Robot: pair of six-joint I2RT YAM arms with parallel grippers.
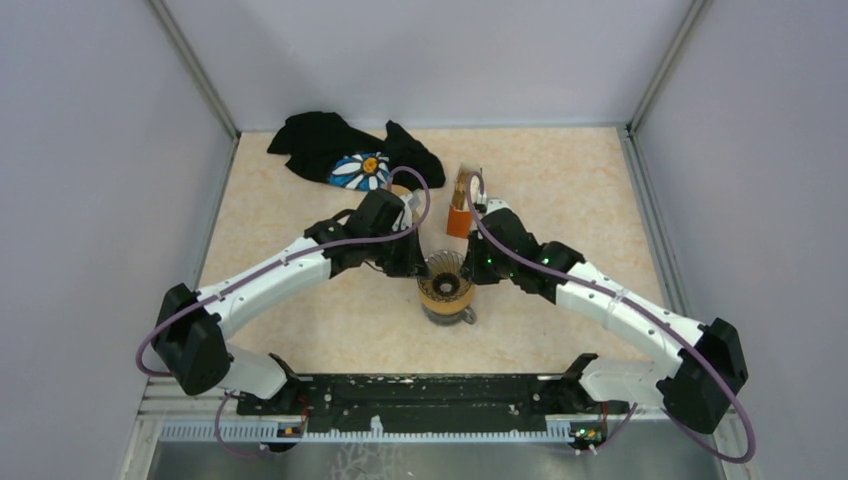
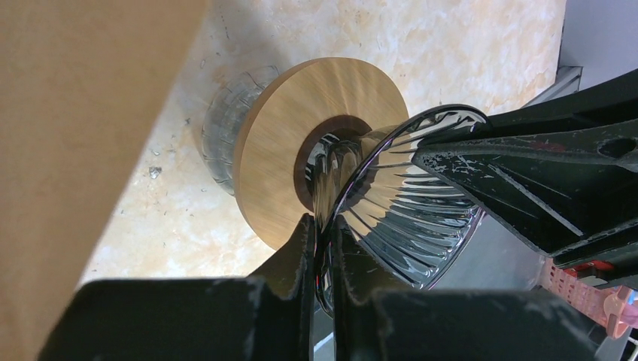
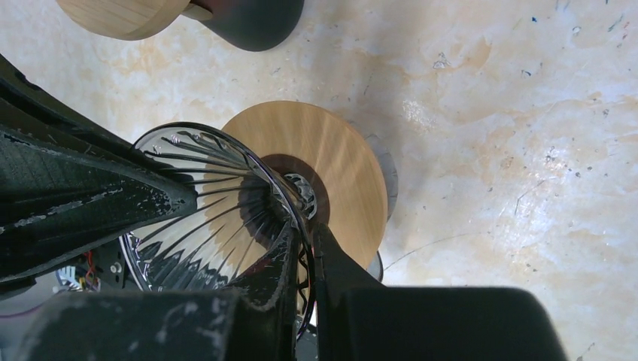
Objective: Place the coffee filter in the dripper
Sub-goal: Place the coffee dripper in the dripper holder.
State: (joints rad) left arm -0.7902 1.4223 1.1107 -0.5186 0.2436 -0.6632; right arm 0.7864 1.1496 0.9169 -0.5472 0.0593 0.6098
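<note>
The clear ribbed glass dripper (image 1: 445,280) with a round wooden collar (image 2: 301,128) sits on a glass cup at the table's middle. My left gripper (image 1: 415,262) is shut on its rim from the left, the glass pinched between the fingers (image 2: 325,233). My right gripper (image 1: 475,270) is shut on the opposite rim (image 3: 305,241). The cone (image 3: 203,218) shows only bare ribbed glass. Thin brown sheets that look like paper filters (image 1: 466,182) stand in an orange holder (image 1: 459,218) just behind the dripper. A tan blurred surface (image 2: 83,128) fills the left of the left wrist view; I cannot tell what it is.
A black cloth with a daisy print (image 1: 345,155) lies at the back left. A wooden disc on a dark base (image 3: 226,15) stands beyond the dripper in the right wrist view. Grey walls enclose the table on three sides.
</note>
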